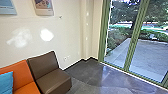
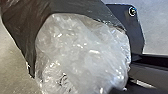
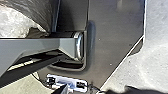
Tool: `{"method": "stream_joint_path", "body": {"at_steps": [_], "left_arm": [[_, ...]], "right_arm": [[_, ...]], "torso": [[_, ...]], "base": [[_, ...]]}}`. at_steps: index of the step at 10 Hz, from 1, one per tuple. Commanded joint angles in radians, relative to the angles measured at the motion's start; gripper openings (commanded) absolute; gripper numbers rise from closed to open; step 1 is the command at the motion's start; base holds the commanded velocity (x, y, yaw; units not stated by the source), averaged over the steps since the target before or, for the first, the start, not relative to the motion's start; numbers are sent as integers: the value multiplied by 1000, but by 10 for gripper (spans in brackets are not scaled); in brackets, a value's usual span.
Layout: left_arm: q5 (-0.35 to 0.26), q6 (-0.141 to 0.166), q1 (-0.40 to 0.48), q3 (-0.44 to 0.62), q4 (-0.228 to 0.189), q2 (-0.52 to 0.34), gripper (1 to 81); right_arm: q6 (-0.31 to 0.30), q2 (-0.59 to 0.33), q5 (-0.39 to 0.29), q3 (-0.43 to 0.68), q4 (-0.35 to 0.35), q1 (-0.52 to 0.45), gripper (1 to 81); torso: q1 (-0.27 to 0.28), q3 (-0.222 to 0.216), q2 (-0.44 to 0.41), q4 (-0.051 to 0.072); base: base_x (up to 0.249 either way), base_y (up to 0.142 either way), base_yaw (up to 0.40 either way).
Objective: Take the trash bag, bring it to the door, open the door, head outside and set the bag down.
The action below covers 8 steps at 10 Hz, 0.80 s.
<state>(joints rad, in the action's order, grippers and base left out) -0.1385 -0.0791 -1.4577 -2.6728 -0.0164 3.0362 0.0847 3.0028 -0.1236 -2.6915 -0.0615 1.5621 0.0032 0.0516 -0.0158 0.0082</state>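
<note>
Through the green-framed glass front (image 1: 135, 37) lies a paved yard (image 1: 145, 52), with shrubs and trees (image 1: 120, 32) beyond its far edge. The pale wall (image 1: 67, 32) runs left from the glass front, bending in a shallow step just beside it, dark skirting along its foot. Grey tiled floor (image 1: 92, 72) is open between the glass front and the brown seat (image 1: 52, 81), right up to the lower frame; the seat's front corner juts into that floor. Farther left of the glass front is an orange seat (image 1: 23, 86), side by side with the brown one, bearing a blue cushion (image 1: 6, 81).

The wrist views add the trash bag (image 2: 75, 7), on the room side of the glass front and close to the robot's own body: dark film wraps around crumpled clear plastic (image 2: 82, 52). Whether the bag touches the floor, I can't tell. Nor can I tell how far the left gripper or the right gripper is open, or what either holds.
</note>
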Motion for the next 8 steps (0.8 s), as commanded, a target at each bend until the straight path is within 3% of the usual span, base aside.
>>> {"method": "stream_joint_path", "body": {"at_steps": [1, 8], "left_arm": [[-69, -5, 49, 5, -4, 1, 10], [-72, -5, 52, 5, -4, 3, 10]], "right_arm": [[3, 4, -70, 1, 5, -44, 811], [3, 4, -68, 1, 5, -43, 811]], "torso": [[0, 0, 0, 0], [0, 0, 0, 0]], "base": [[0, 0, -320], [0, 0, -321]]}}
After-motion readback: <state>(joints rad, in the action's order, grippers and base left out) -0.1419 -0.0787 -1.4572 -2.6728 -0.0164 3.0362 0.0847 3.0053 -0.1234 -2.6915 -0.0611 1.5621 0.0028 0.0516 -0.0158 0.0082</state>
